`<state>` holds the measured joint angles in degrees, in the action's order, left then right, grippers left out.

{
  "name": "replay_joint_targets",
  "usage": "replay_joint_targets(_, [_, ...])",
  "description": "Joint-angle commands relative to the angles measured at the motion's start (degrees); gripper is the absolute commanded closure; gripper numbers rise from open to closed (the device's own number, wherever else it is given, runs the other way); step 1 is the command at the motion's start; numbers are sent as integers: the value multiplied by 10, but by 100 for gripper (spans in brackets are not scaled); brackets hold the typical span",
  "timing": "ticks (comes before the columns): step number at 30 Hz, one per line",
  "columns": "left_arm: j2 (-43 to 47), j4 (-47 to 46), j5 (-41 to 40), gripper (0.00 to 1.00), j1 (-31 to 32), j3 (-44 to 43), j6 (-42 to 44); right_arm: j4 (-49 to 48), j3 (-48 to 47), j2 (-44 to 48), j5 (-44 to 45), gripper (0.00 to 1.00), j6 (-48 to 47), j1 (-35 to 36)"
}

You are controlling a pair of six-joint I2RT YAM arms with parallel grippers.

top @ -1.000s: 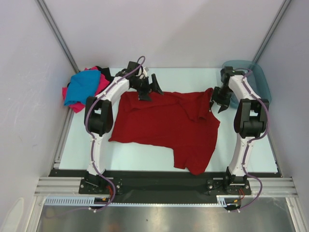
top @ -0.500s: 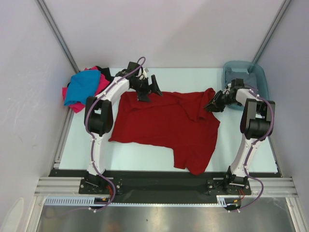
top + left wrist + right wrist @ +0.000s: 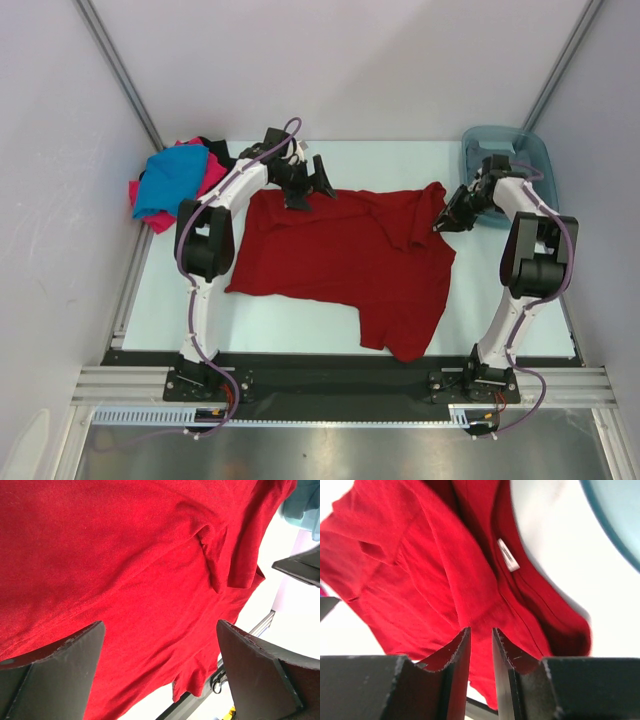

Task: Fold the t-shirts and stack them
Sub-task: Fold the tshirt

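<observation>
A dark red t-shirt (image 3: 340, 260) lies spread and rumpled on the white table. My right gripper (image 3: 444, 220) is at its far right corner, beside the folded sleeve. In the right wrist view the fingers (image 3: 457, 652) stand close together, with nothing pinched between them and the red cloth (image 3: 420, 570) below. My left gripper (image 3: 308, 188) hovers over the shirt's far left edge. It is wide open (image 3: 160, 630), with only red cloth (image 3: 125, 555) below. Bright blue (image 3: 170, 180), hot pink (image 3: 213, 172) and black (image 3: 215, 150) t-shirts lie heaped at the far left.
A teal plastic tub (image 3: 520, 165) stands at the far right corner, just behind the right arm, and its rim shows in the right wrist view (image 3: 615, 515). Grey walls close in the table on three sides. A white label (image 3: 508, 558) marks the shirt's collar.
The right gripper has narrowed over the shirt's far right corner, and its arm has swung outward towards the tub. The left arm has not moved.
</observation>
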<state>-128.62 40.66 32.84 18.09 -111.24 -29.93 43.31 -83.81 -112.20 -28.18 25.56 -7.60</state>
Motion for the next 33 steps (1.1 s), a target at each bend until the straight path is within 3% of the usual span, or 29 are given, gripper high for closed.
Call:
replay_joint_targets(1, [26, -5, 0, 0, 0, -12, 7, 57, -28, 53, 79, 71, -27, 12])
replay_joint_targets(6, [22, -5, 6, 0, 0, -15, 8, 125, -28, 81, 149, 71, -23, 28])
replay_joint_targets(11, [21, -5, 11, 0, 0, -15, 11, 128, 17, 115, 124, 70, -24, 30])
replay_joint_targets(20, [28, 0, 13, 0, -1, -7, 15, 32, 94, 84, 61, 74, -11, 28])
replay_joint_targets(33, [48, 6, 3, 0, -1, 13, 24, -58, 75, 10, 42, 71, -2, 32])
